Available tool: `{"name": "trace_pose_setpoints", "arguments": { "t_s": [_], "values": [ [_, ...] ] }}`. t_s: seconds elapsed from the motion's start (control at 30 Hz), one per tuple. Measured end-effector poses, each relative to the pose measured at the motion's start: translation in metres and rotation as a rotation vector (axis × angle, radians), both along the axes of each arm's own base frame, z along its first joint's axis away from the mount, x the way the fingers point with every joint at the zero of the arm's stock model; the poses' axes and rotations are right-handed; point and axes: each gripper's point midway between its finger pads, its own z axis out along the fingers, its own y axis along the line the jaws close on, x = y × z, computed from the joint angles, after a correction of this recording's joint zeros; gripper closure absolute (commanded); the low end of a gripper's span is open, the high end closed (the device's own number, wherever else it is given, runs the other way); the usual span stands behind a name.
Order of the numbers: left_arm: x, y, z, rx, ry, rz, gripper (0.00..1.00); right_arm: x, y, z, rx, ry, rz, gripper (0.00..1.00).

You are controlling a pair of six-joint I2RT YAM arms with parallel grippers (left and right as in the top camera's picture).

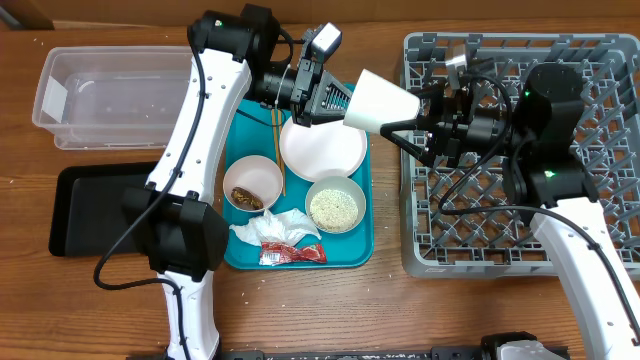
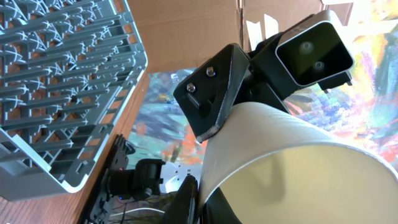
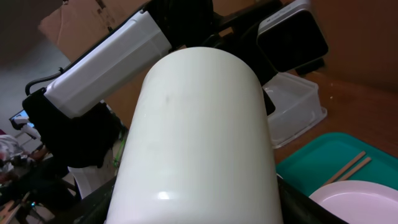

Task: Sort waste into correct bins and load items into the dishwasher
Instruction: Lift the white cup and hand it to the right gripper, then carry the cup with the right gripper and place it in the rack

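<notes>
White cup (image 1: 380, 100) hangs over one edge of the teal tray (image 1: 350, 247), left gripper (image 1: 346, 101) clamped on its rim, right gripper (image 1: 412, 113) straddling its base, grip indeterminate; tray holds rice bowl (image 1: 334, 205) and brown-lump bowl (image 1: 252, 183).

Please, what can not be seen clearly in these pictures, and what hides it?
1. Right wrist view: the white cup fills the frame, so whether the right gripper has its jaws closed on it is unclear.
2. Overhead: the left arm covers part of the black tray and the chopsticks' upper ends.
3. Left wrist view: the cup's mouth is cut off by the frame edges.
</notes>
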Motion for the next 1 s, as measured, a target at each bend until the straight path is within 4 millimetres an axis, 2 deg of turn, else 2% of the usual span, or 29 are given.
{"name": "trace_pose_setpoints", "arguments": {
  "t_s": [0.13,0.3,0.33,0.47,0.57,0.63,0.77,0.93,1.0],
  "values": [
    [0.000,0.000,0.002,-0.011,0.004,0.000,0.96,0.002,-0.002,0.003,0.011,0.001,-0.002,0.31],
    [0.000,0.000,-0.001,0.007,0.002,-0.001,0.96,0.004,-0.004,0.007,0.015,-0.020,-0.007,0.11],
    [-0.001,-0.001,-0.003,0.015,0.000,-0.003,0.96,0.004,-0.004,0.008,0.017,-0.026,-0.008,0.10],
    [-0.002,-0.002,-0.006,0.034,-0.005,-0.008,0.96,0.005,-0.005,0.010,0.019,-0.046,-0.012,0.16],
    [-0.002,-0.002,-0.006,0.036,-0.006,-0.008,0.96,0.005,-0.005,0.010,0.020,-0.033,-0.015,0.30],
    [-0.002,-0.002,-0.007,0.039,-0.005,-0.008,0.96,0.006,-0.006,0.009,0.019,-0.020,-0.021,0.28],
    [-0.002,-0.001,-0.008,0.045,-0.007,-0.008,0.96,0.005,-0.006,0.003,0.017,0.032,-0.023,0.16],
    [-0.002,-0.001,-0.008,0.046,-0.008,-0.008,0.96,0.005,-0.006,-0.001,0.014,0.057,-0.020,0.18],
    [-0.002,-0.001,-0.008,0.046,-0.008,-0.008,0.96,0.005,-0.006,-0.002,0.014,0.061,-0.017,0.24]
  ]
}}
